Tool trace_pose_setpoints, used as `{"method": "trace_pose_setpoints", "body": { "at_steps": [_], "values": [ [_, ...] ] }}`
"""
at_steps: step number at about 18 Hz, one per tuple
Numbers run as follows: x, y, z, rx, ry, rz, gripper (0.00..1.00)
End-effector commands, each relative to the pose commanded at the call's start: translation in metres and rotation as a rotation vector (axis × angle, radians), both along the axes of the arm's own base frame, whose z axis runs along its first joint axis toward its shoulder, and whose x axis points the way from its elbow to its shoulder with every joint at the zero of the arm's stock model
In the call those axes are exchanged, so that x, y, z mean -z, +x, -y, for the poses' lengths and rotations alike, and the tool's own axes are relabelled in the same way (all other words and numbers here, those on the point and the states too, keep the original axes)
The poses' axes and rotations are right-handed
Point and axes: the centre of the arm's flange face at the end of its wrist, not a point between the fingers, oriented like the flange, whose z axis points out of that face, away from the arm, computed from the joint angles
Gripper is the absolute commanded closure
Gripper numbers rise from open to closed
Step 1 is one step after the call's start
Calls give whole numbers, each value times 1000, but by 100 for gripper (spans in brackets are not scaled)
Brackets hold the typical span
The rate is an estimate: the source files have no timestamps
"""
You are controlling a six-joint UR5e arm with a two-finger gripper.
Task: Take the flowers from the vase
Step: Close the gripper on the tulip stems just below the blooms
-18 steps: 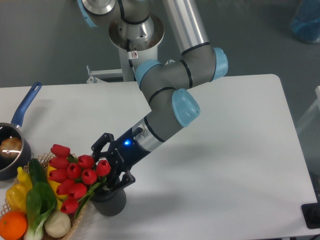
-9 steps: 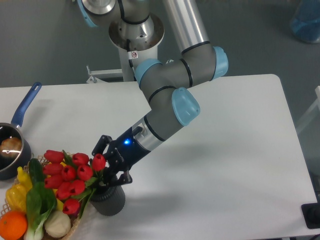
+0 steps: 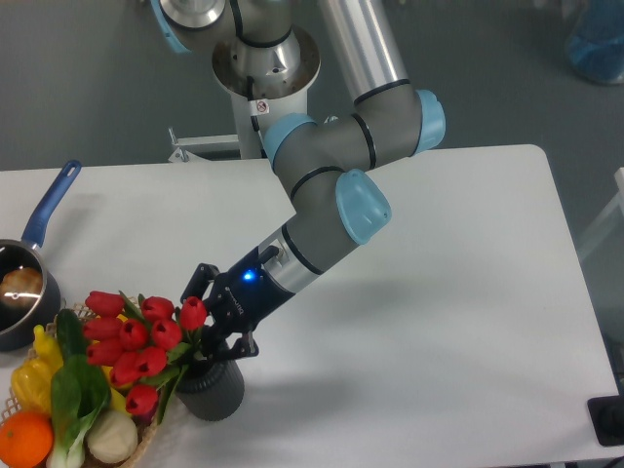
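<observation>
The flowers [image 3: 132, 336], a bunch of red tulips with green leaves, lean left out of the vase [image 3: 216, 392], a short dark grey cylinder near the table's front left. Their heads hang over the wicker basket. My gripper [image 3: 213, 336] reaches in from the upper right, just above the vase's mouth. Its black fingers [image 3: 201, 285] stand on either side of the stems and look shut on them. The stems themselves are mostly hidden behind the fingers and the blooms.
A wicker basket [image 3: 146, 437] with yellow, green and white vegetables and an orange [image 3: 24, 439] sits at the front left corner. A dark saucepan [image 3: 18, 297] with a blue handle stands at the left edge. My arm's base [image 3: 263, 68] rises behind the table.
Over the last second the tulip heads swung left and slightly down towards the basket, while my gripper shifted a little and closed in around the stems. Since half a second ago almost nothing has moved.
</observation>
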Motion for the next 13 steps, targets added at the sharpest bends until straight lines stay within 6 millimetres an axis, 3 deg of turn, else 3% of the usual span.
{"method": "trace_pose_setpoints", "body": {
  "at_steps": [7, 13],
  "values": [
    [-1, 0, 1, -8, -4, 10, 70],
    [-2, -1, 1, -13, -6, 15, 71]
  ]
}}
